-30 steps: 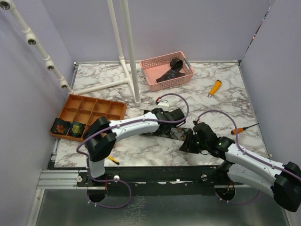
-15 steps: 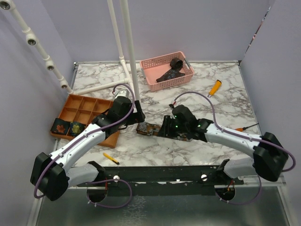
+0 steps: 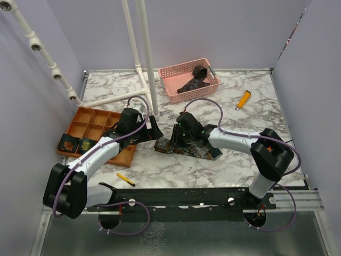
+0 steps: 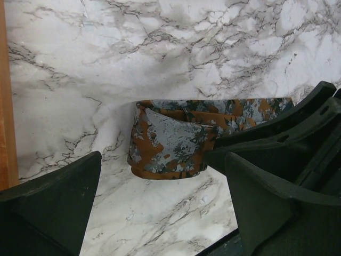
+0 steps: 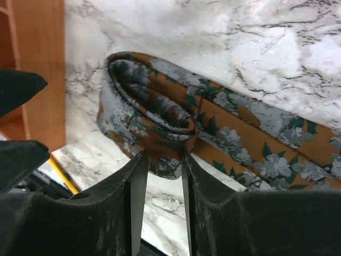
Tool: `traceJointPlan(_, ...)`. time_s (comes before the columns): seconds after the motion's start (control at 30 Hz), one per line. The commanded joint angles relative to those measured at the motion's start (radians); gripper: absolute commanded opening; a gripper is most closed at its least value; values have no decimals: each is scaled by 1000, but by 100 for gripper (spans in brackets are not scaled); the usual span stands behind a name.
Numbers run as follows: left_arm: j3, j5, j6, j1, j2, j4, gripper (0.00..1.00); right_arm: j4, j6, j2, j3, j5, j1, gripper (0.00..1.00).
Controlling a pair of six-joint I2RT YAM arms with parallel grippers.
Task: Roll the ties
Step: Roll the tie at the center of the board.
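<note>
The roll is begun but not finished. In the middle of the top view, the tie [image 3: 197,151] lies on the marble table [image 3: 256,122]. Its left end is wound into a small coil, and the rest runs flat toward the lower right.

The right pincer [image 5: 162,160] is closed to a narrow gap and nips the cloth at the near edge of the coil, at the bottom centre of its wrist view. The left pincer [image 3: 154,130] stands wide open just left of the coil and holds nothing. In its own wrist view the coil sits in the centre, apart from both dark fingers.

Two rolled ties [image 3: 77,144] sit in the lower left compartments of the orange tray [image 3: 98,120].

I judge that the step in hand is winding the flat part onto the coil. The next move calls for turning the coil toward the lower right with the layers tight. The open left pincer could steady the coil from its side; otherwise the loose layers may spring open.
</note>
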Motion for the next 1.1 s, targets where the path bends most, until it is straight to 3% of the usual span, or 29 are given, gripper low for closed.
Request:
traceJointPlan(0.0,-5,101,36,20,54,42,96,-42,13,39,-10,80,-10,35)
traceJointPlan(0.77,-5,312,56,25,234,137,93,63,-36,28,-232,45,-85,34)
traceJointPlan(1.07,2,371,30,25,307,195,86,99,-46,35,-278,16,-91,33)
